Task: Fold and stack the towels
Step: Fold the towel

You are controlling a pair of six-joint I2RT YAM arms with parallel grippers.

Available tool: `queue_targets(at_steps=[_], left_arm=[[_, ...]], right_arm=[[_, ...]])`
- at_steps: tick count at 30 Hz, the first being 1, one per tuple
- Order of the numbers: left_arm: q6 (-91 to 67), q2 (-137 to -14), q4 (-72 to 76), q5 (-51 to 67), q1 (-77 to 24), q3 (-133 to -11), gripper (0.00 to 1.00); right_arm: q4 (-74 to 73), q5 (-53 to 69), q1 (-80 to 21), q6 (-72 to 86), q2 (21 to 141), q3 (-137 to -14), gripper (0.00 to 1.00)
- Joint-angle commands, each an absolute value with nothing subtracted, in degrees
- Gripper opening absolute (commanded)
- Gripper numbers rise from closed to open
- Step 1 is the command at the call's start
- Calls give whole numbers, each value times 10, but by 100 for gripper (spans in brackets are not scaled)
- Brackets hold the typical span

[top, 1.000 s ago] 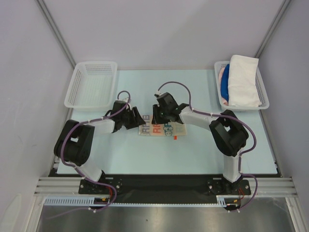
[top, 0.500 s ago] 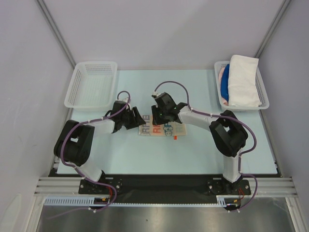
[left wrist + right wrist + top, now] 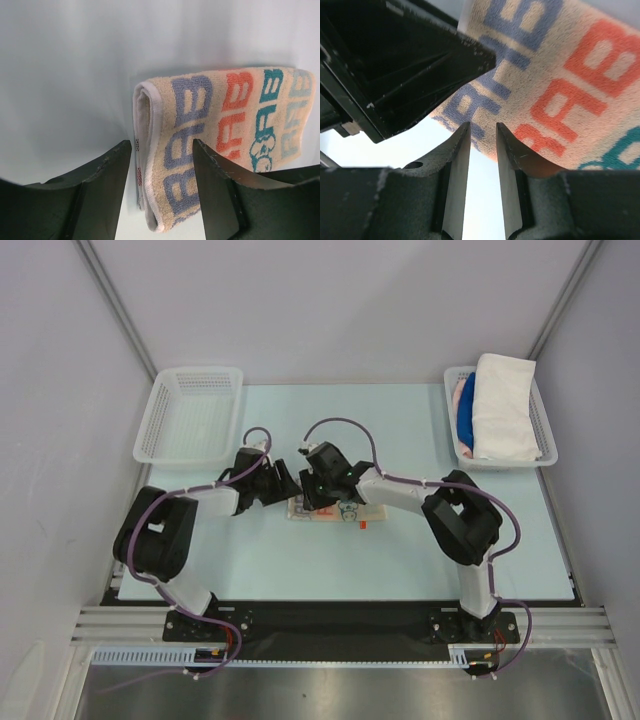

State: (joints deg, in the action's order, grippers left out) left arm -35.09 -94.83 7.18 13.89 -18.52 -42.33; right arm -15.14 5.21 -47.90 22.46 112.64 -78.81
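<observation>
Top view: the folded lettered towel [image 3: 330,514] lies on the table [image 3: 250,570]. The left gripper [image 3: 287,485] and right gripper [image 3: 309,498] meet over its left end.
Left wrist: the left gripper [image 3: 160,147] has its jaws wide, with the towel's [image 3: 225,115] folded edge between them. The rest of the towel spreads past the right finger.
Right wrist: the right gripper [image 3: 483,127] has its jaws narrow, with bare table showing in the gap. The towel [image 3: 560,75] lies just beyond the tips.

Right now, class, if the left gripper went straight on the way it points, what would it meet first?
The cream lettered towel: its folded end lies between the open jaws of the left gripper, though how near it is cannot be judged well.
</observation>
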Motion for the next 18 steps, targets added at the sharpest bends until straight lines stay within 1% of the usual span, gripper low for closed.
queue_targets(at_steps=[1,4,5,10,16,17,18], left_arm=[[-340,-990,-2,98,-191,-399,61],[-340,-994,1,98,-192,-398,60],[-340,-996,14,98,-193,-398,60],[-340,-1002,17,98,-198,-401,55],[-339,-994,11,97,-201,-403,40],[-338,-991,9,97,-201,-404,35],[-338,-988,7,96,-201,-405,32]], right_arm=[[-116,45,-486,240,1126,-777,33],[-113,32,-489,241,1130,-774,34],[-110,31,-488,243,1130,-768,36],[-98,25,-483,249,1141,-753,36],[-92,33,-473,245,1129,-742,37],[-93,31,-472,242,1124,-744,38],[-96,29,-470,237,1120,-747,39]])
